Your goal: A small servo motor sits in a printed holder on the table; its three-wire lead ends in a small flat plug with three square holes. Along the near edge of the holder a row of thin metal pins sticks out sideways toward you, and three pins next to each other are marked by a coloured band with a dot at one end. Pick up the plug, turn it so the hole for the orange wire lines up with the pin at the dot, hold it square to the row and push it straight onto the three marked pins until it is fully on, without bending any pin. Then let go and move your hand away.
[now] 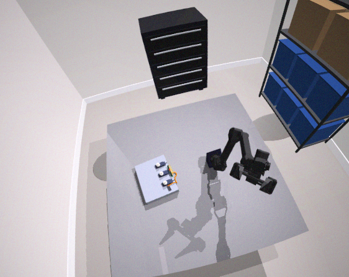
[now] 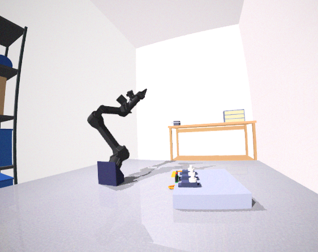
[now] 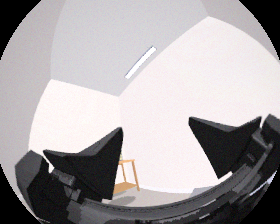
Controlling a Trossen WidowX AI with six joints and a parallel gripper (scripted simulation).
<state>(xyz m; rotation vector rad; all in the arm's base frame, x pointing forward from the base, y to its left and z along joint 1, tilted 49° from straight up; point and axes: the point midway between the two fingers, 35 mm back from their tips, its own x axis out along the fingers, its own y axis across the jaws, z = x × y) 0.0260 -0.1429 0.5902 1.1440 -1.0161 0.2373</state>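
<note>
A pale blue block (image 1: 149, 186) (image 2: 211, 201) on the table (image 1: 139, 136) (image 2: 76, 220) carries several small dark servos with white horns, one of them here (image 1: 167, 182) (image 2: 189, 184). An orange lead (image 1: 176, 176) (image 2: 171, 187) loops out past the block's edge facing the arm. A small yellow, red and green part (image 1: 170, 170) (image 2: 176, 177) stands at that edge. The plug, single pins and dot are too small to tell. My gripper (image 1: 253, 185) (image 2: 146, 90) (image 3: 156, 124) is open and empty, high above the table and well away from the block.
The arm's base (image 1: 214, 158) (image 2: 107, 173) stands on the table beside the block. A black drawer cabinet (image 1: 179, 53), a shelf rack with blue bins (image 1: 313, 77) and a wooden bench (image 2: 211, 125) (image 3: 126, 187) stand beyond the table.
</note>
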